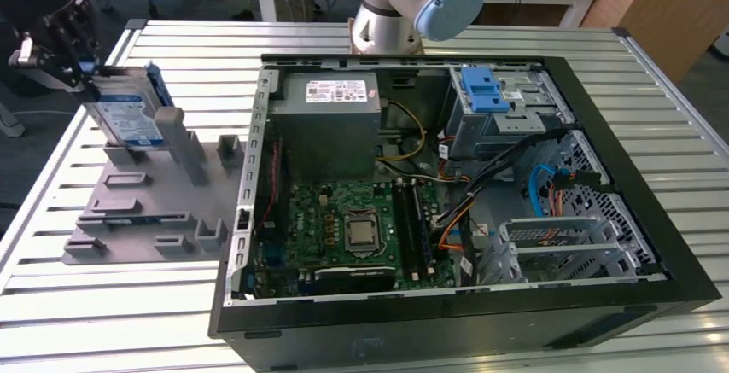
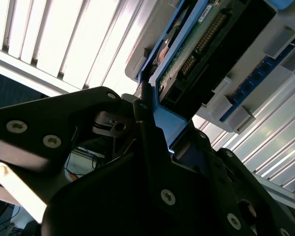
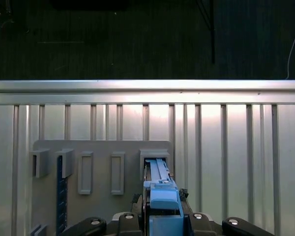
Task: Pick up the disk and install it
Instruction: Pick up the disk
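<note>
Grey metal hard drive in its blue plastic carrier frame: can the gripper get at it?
Likely yes: the gripper is at the grey metal hard drive's top edge, closed on its blue frame; nothing blocks it.

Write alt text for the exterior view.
A black gripper grips the disk, standing on edge in a grey rack at the exterior view's left. Beside the rack, an open computer case lies on a slatted metal table, its circuit board exposed.

Hand (image 1: 89, 70) at the exterior view's upper left, part open around the drive.
</note>
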Motion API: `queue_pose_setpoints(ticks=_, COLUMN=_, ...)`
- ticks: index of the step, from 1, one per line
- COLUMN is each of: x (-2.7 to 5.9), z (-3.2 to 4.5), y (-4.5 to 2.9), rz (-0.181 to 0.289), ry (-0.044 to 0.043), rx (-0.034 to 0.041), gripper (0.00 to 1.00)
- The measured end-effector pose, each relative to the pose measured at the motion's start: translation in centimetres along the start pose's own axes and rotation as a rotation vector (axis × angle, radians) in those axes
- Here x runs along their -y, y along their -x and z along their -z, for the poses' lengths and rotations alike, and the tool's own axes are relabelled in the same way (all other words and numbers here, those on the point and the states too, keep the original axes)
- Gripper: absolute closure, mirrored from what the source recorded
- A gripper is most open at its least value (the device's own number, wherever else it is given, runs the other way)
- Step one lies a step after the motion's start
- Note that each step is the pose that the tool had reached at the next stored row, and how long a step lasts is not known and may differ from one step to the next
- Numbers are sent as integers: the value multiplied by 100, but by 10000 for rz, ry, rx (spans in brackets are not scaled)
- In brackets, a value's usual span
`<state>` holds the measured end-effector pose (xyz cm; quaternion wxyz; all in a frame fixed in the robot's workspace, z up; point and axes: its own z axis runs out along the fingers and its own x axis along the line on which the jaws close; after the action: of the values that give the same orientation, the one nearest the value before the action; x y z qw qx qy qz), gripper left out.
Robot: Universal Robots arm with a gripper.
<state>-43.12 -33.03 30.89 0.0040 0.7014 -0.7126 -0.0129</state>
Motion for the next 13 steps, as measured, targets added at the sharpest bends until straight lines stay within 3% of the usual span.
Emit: queue_pose_setpoints(ticks=13, x=-2, z=96, y=1, rz=0, ry=1, rx=0, gripper=64)
